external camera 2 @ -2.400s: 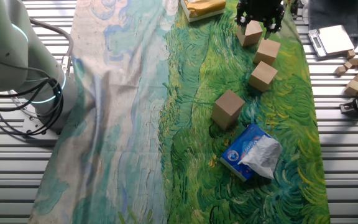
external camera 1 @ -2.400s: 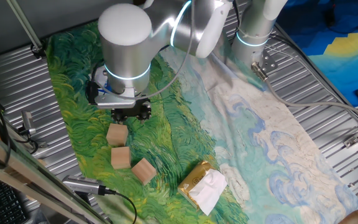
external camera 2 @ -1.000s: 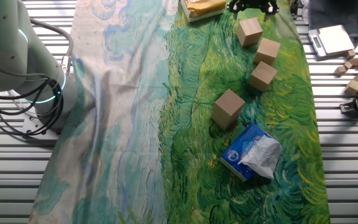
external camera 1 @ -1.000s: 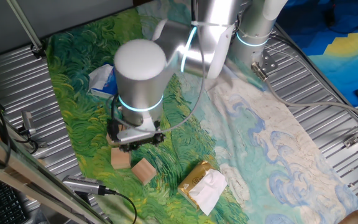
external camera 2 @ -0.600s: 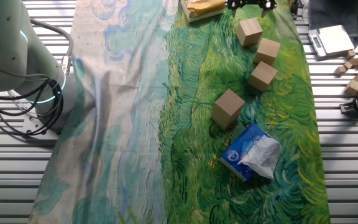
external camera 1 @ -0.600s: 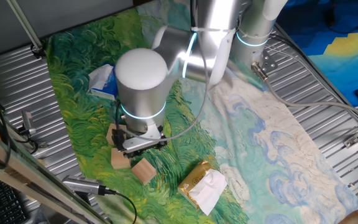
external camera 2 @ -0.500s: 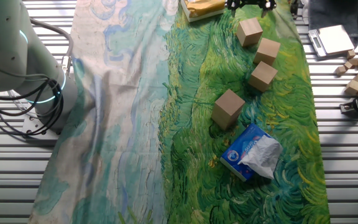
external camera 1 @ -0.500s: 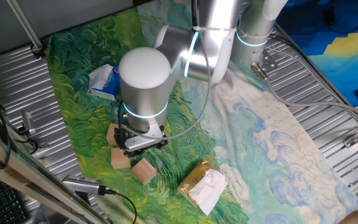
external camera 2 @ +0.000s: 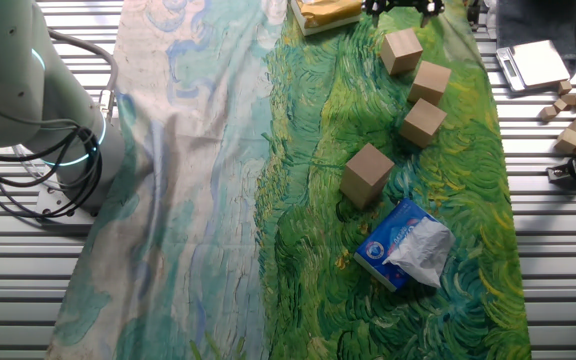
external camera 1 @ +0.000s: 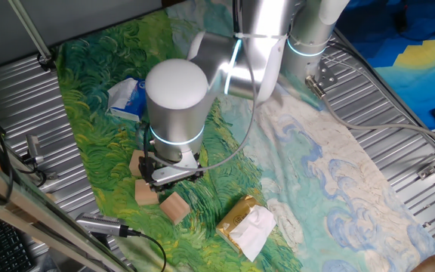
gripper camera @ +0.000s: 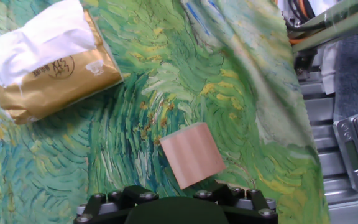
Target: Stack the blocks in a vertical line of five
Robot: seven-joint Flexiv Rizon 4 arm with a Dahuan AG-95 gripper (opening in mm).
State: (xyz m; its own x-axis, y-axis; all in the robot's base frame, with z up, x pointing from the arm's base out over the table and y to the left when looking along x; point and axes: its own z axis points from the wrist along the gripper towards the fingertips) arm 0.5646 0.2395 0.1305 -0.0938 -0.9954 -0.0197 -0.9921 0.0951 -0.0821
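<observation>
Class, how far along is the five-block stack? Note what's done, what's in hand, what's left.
Done: nothing; the four blocks in view lie singly on the cloth. In hand: nothing; the gripper, seemingly open, hovers over the end block. Left: all the stacking; a fifth block is not in view.

You get two high fixed views from opposite ends of the painted cloth point(external camera 2: 298, 200); the hand view looks straight down, close, onto it.

arm bent low, wrist downward, fingers point(external camera 1: 174, 175) open
</observation>
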